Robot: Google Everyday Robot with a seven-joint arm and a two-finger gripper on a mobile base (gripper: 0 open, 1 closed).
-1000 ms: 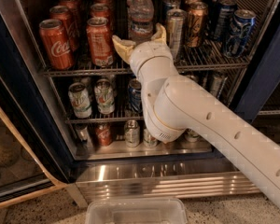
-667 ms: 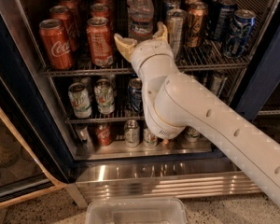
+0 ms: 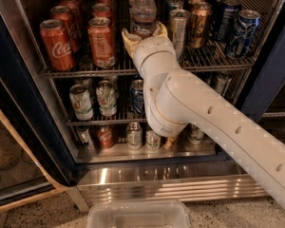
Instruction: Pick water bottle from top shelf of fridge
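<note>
The water bottle (image 3: 143, 9), clear with a pale label band, stands on the top shelf (image 3: 85, 72) of the fridge (image 3: 19, 84), in the middle between red cans and a tall silver can. My gripper (image 3: 144, 32) is at the front of that shelf, right in front of the bottle's lower part. Its two yellowish fingers (image 3: 128, 38) are spread to either side of the bottle's base and are not closed on it. The white arm hides the bottle's bottom.
Red Coca-Cola cans (image 3: 57, 44) stand to the left of the bottle. A tall silver can (image 3: 178, 30), a gold can (image 3: 199, 25) and blue cans (image 3: 242, 32) stand to its right. Two lower racks hold more cans. A clear plastic bin (image 3: 137, 215) sits on the floor in front.
My gripper has moved slightly up and deeper toward the bottle, so the fingers now flank its base more closely. The bottle and cans have not moved.
</note>
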